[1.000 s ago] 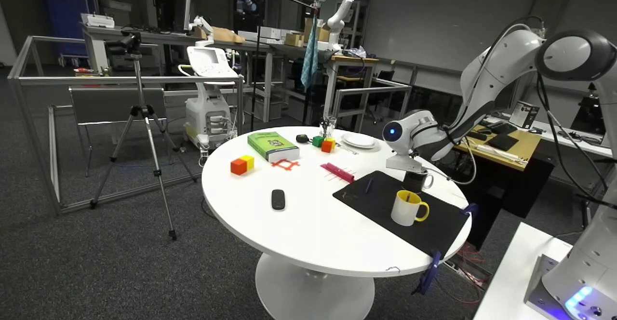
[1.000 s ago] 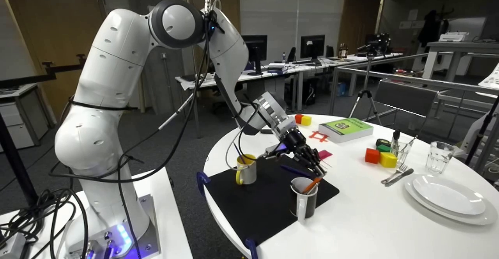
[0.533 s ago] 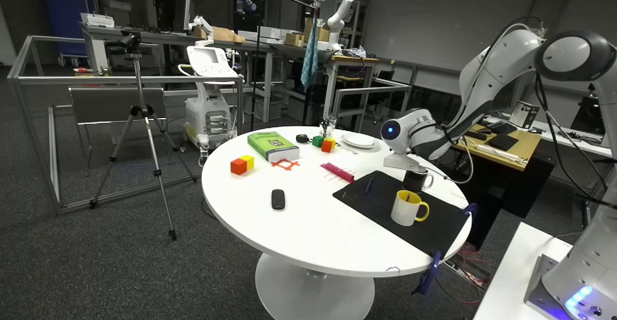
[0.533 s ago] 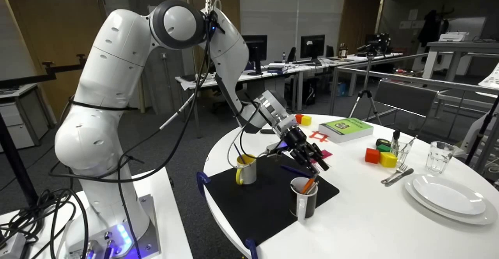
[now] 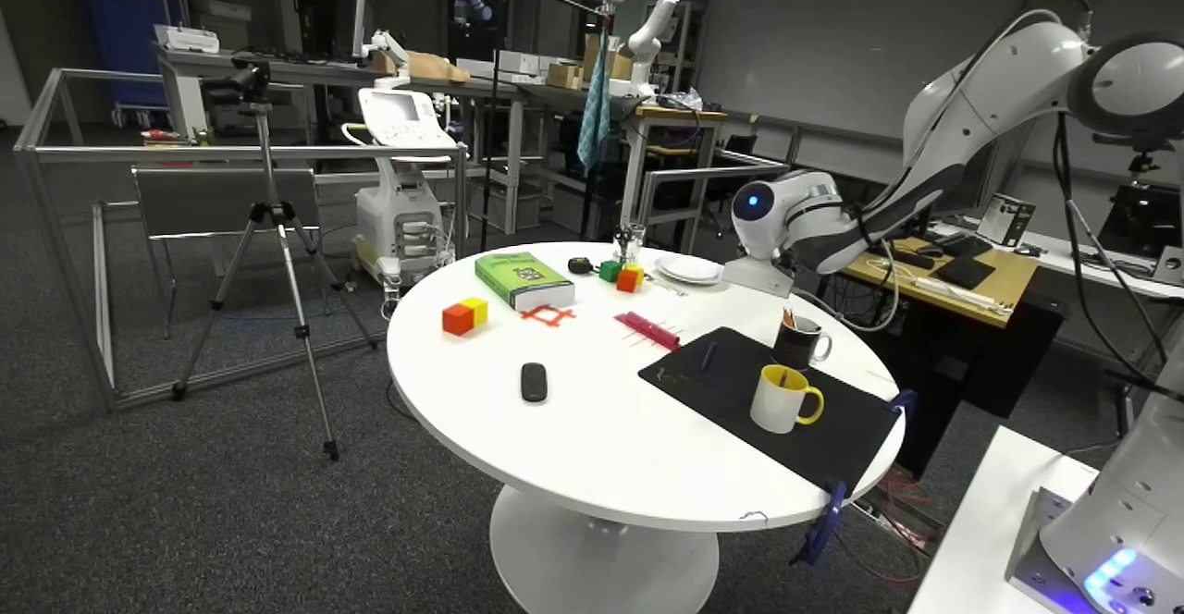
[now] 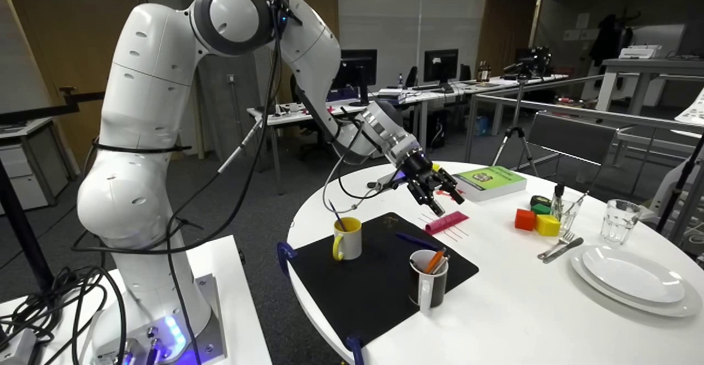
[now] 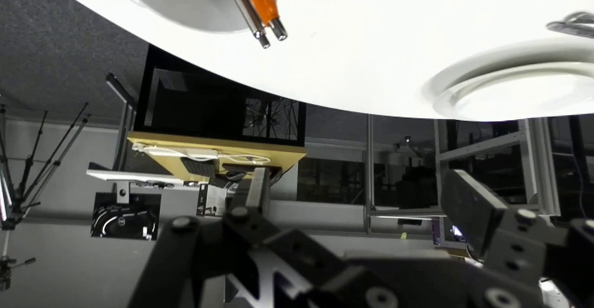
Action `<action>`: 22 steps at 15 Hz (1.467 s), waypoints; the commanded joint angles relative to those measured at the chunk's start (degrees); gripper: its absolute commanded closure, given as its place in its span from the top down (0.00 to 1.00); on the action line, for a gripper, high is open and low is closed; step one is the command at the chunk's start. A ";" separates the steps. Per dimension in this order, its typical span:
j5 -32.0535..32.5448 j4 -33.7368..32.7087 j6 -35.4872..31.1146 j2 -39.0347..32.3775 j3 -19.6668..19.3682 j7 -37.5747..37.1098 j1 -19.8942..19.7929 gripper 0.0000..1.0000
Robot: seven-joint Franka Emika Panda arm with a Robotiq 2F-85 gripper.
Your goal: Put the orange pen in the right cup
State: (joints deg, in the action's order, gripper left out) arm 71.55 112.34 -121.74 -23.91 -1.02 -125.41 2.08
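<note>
Orange shows first: the slim, plastic-looking orange pen [image 6: 434, 262] leans inside the dark, pale-rimmed, ceramic-looking cup [image 6: 439, 292], where the task wants it. Too long, I'd say, to sink below the rim, it rests at a slant with its upper end out of the cup. The wrist view, which stands upside down, tells me what the exterior views barely hint at: a thin, silvery metal pen [image 7: 244, 9] pokes from the cup right alongside it. Higher than the cup and well apart from it hangs the black metal pincer [image 6: 449, 205], its fingers [image 7: 466, 206] spread and nothing between them; I judge the placing done, with only backing off left. In an exterior view the smooth white robot wrist [image 5: 766, 233] hides those fingers, yet the pen's end shows above the cup's rim. Along the cup's base lies a flat black mat [image 6: 357, 293], pinned to the round white tabletop [image 6: 495, 321] by blue plastic clamps [image 5: 825, 526], probably to keep it from slipping.
</note>
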 commanded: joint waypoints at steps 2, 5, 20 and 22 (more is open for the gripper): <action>-8.20 2.69 -8.53 5.78 1.74 5.46 -2.01 1.00; -15.81 3.61 -14.08 7.06 1.60 11.53 -2.28 1.00; -63.04 5.64 -14.60 12.19 0.28 54.11 -1.54 1.00; -65.90 5.45 -13.14 12.82 0.01 57.34 -1.57 1.00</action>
State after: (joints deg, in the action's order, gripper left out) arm 9.94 116.02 -137.22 -14.49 -0.56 -73.44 0.73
